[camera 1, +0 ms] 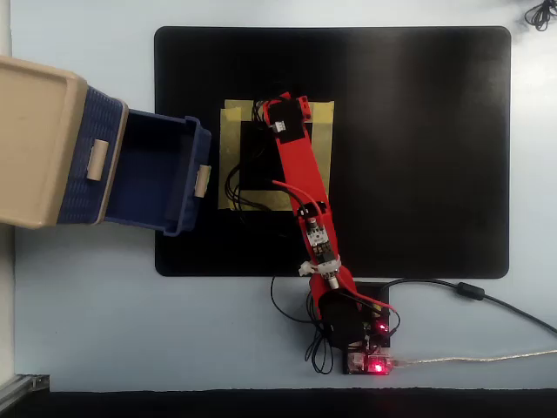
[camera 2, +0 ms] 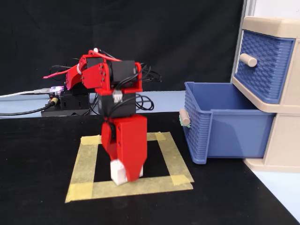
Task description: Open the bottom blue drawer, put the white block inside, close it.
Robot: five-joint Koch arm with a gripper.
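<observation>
Down at the mat, the gripper (camera 2: 123, 174) is seen lowered over the white block (camera 2: 117, 172), its red jaws set to either side of the brick so that only white parts of it show to the left and right of them in the fixed view; the jaws appear pressed against the block, which is judged to be pinched though not yet lifted, since it sits on the black mat (camera 2: 42, 187) inside the yellow tape square (camera 2: 84, 161). That square seems to have been laid down as a marked starting spot for the block. In the overhead view the block is hidden beneath the arm (camera 1: 300, 178), which is stretched from its base out over the tape square. Just beside the tape square, toward the cabinet (camera 2: 276, 145), the bottom blue drawer (camera 2: 225, 126) is pulled well out, its open cavity facing upward and nothing seen in it, evidently so that the block can be dropped in from above. Its small beige handle (camera 2: 184, 117) faces the tape square. Above it the upper blue drawer (camera 2: 262, 63) is kept pushed in, leaving the lower cavity unobstructed.
</observation>
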